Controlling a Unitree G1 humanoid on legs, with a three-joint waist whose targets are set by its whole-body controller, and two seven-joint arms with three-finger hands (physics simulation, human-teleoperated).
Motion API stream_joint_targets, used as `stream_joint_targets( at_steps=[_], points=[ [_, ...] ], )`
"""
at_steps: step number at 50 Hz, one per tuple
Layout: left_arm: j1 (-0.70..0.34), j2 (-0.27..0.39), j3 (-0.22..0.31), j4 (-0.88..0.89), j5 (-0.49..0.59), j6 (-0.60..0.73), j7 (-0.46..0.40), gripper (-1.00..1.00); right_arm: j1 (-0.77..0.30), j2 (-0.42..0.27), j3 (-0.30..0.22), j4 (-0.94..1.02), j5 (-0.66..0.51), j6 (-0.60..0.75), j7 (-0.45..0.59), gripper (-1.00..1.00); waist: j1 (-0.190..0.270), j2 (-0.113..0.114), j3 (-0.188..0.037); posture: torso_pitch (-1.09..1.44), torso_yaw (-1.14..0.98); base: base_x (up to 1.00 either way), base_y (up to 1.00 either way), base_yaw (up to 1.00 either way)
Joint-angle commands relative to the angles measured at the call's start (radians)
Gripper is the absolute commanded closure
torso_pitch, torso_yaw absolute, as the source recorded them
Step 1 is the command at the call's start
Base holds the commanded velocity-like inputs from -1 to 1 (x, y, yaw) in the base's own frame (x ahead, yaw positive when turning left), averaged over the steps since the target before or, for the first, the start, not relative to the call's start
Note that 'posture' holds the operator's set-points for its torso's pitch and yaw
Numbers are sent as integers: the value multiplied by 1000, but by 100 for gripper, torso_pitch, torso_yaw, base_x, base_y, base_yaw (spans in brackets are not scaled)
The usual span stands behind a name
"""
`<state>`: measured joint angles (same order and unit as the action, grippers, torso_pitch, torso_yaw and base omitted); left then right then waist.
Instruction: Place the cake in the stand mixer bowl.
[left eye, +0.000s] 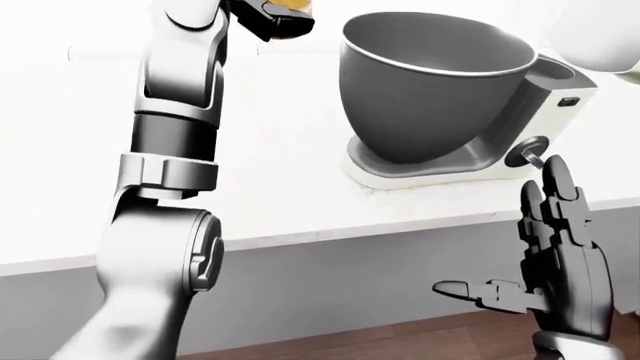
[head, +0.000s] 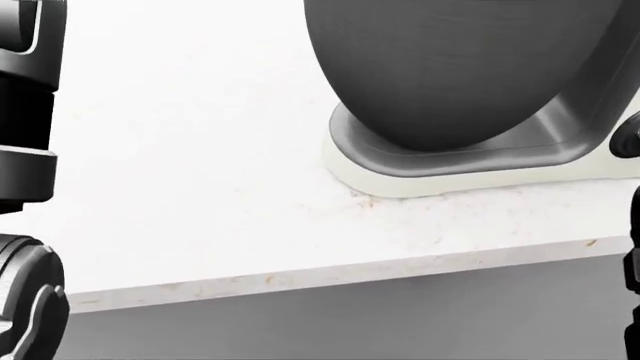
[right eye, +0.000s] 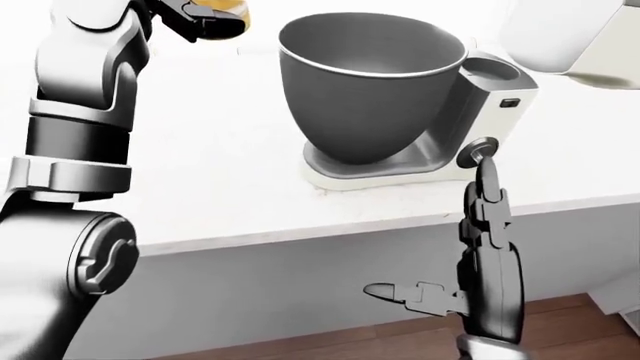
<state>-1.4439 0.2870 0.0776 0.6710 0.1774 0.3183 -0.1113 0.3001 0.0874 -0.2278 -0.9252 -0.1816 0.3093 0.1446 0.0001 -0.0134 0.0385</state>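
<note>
Left robot hand (left eye: 270, 16): raised, fingers closed round cake (left eye: 297, 4). Bowl (left eye: 435, 90): right of and below that hand, empty. Right robot hand (left eye: 555, 255): fingers spread, holding nothing, in front of tabletop (left eye: 280, 187) edge. Remaining: carry over rim, release.

Robot body: silver-grey arms with dark three-finger hands.
The left arm (left eye: 165, 187) consists of glossy silver-grey shells separated by a darker grey cylindrical band and a lighter collar ring; a round joint housing with a recessed oval cap sits at the elbow. The left hand (left eye: 268, 16) is built of black angular segments. The right hand (left eye: 552, 266) is dark gunmetal grey: two long fingers (left eye: 556, 196), side by side, made of blocky ribbed links, and a shorter segmented thumb (left eye: 480, 288) branching sideways from the palm below those fingers. The palm casing is smooth and rounded.
</note>
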Motion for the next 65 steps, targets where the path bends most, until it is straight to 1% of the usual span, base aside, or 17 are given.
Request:
stream_joint_targets(
  at_steps=[1, 8, 21, 25, 32, 41, 48, 55, 56, 65],
  points=[
    [-52, 6, 5, -36, 2, -35, 9, 100, -8, -3, -1, -38, 2, -29, -4, -100, -1, 0, -25, 0, 0, 0, 0, 0],
    [-76, -10, -4, -18, 11, -44, -1, 100, -5, -2, -3, -33, 5, -37, -5, -100, -1, -1, -24, 0, 0, 0, 0, 0],
    [-151, -41, -10, 89, 27, -79, 8, 100, -4, -1, -12, -25, 14, -47, -1, -100, -1, -3, -24, 0, 0, 0, 0, 0],
    [-160, -45, -7, 81, 18, -58, 7, 100, -4, -1, -16, -25, 16, -48, 0, -100, -2, -4, -24, 0, 0, 0, 0, 0],
    [-202, -72, -9, 134, 1, -81, 33, 100, -2, 1, -14, -28, 14, -48, 1, -100, -2, -5, -23, 0, 0, 0, 0, 0],
    [-221, -95, -17, 156, -9, -95, 47, 100, 5, 5, -10, -27, 14, -56, 0, -100, -3, -6, -23, 0, 0, 0, 0, 0],
    [-234, -129, -21, 169, -29, -106, 45, 100, 8, 5, -13, -20, 19, -65, 0, -100, -2, -8, -22, 0, 0, 0, 0, 0],
    [-261, -152, -26, 224, -46, -158, 57, 100, 12, 7, -22, -14, 28, -75, 4, -100, -1, -11, -22, 0, 0, 0, 0, 0],
    [-266, -158, -17, 244, -59, -164, 60, 100, 12, 8, -23, -13, 28, -77, 4, -100, -1, -11, -22, 0, 0, 0, 0, 0],
    [-284, -183, -31, 303, -49, -219, 79, 100, 13, 10, -22, -7, 30, -83, 3, -100, -1, -14, -24, 0, 0, 0, 0, 0]
  ],
)
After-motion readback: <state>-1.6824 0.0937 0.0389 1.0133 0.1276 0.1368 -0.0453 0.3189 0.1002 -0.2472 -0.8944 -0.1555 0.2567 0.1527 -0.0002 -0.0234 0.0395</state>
